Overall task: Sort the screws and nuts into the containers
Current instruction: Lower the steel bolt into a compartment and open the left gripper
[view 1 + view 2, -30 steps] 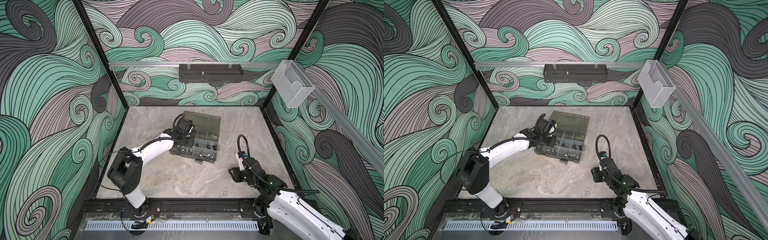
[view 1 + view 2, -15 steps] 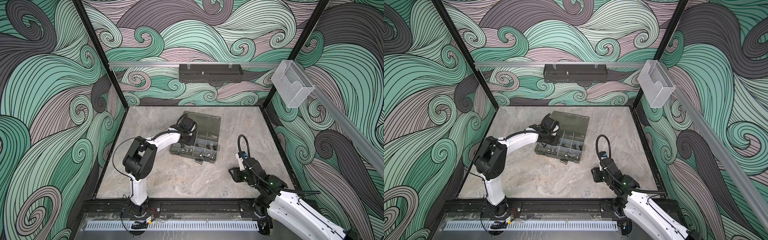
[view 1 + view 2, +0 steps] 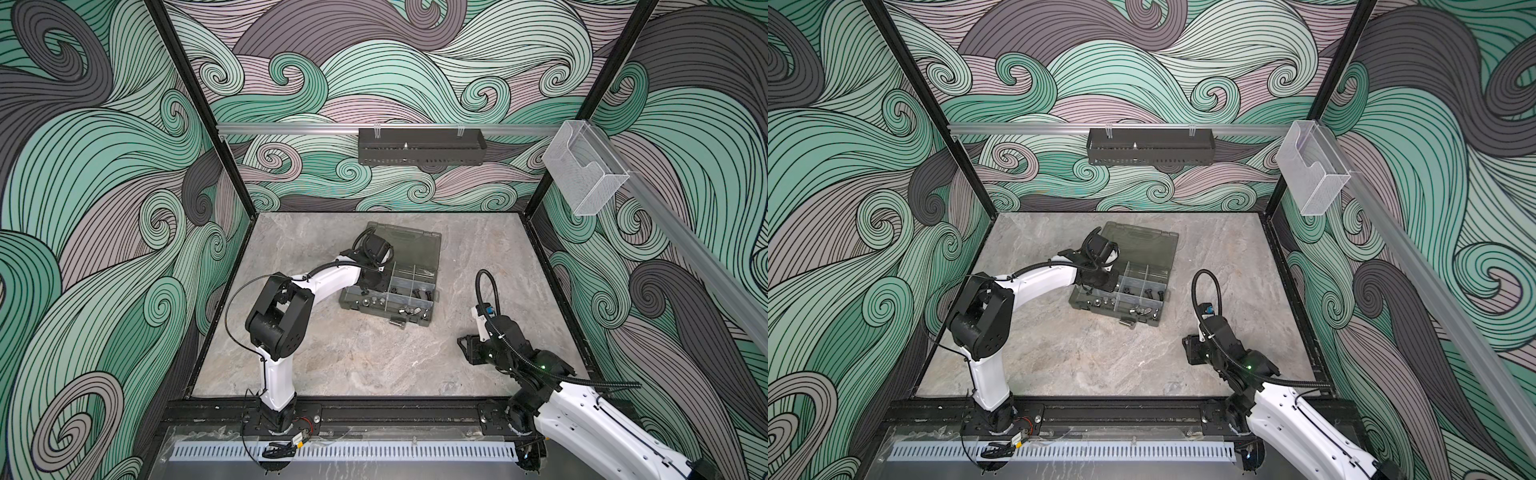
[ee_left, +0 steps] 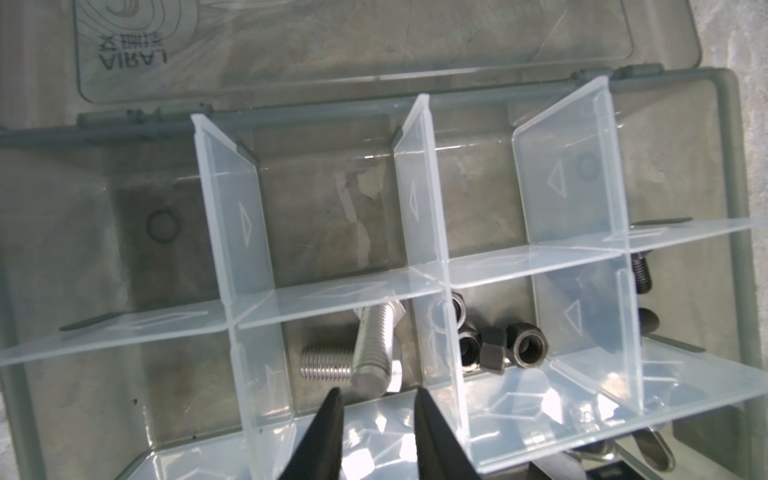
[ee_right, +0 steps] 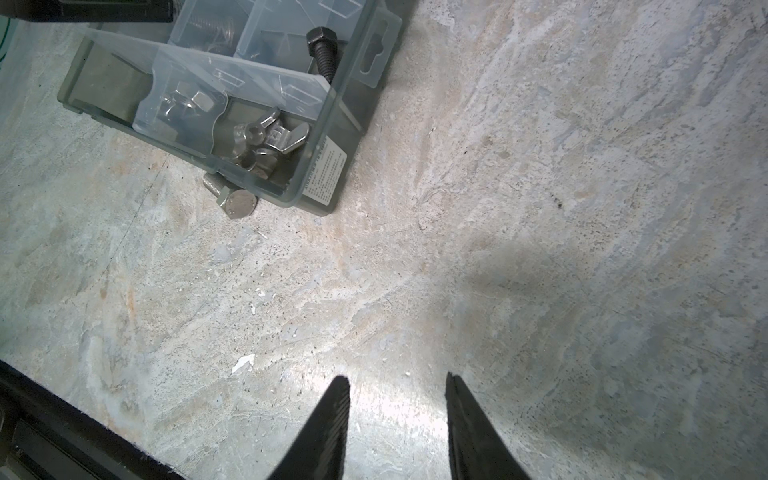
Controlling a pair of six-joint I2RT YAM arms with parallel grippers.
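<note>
The smoky grey organiser case (image 3: 345, 300) (image 3: 1076, 302) lies open mid-table, its containers (image 4: 332, 216) split by clear dividers. My left gripper (image 4: 377, 399) (image 3: 372, 284) hovers over it, open and empty. Just beyond its fingertips (image 4: 332, 409) a silver screw (image 4: 374, 340) leans on another silver screw (image 4: 324, 363) inside one cell. The neighbouring cell holds black nuts (image 4: 494, 349). Wing nuts (image 5: 272, 133) and a black screw (image 5: 323, 50) sit in other cells. One silver screw (image 5: 232, 201) (image 3: 397, 322) lies on the table against the case's front wall. My right gripper (image 5: 395, 386) (image 3: 462, 347) is open over bare table.
A black perforated tray (image 3: 419, 146) hangs on the back rail. A white wire-mesh box (image 3: 582, 176) is mounted on the right rail. The black frame rail (image 3: 374, 409) runs along the table's front edge. The case's lid (image 3: 415, 245) lies flat behind the cells.
My left gripper has opened over the case, and the silver screw now rests in the cell. The left arm's elbow swung right and back. The right arm has not moved.
</note>
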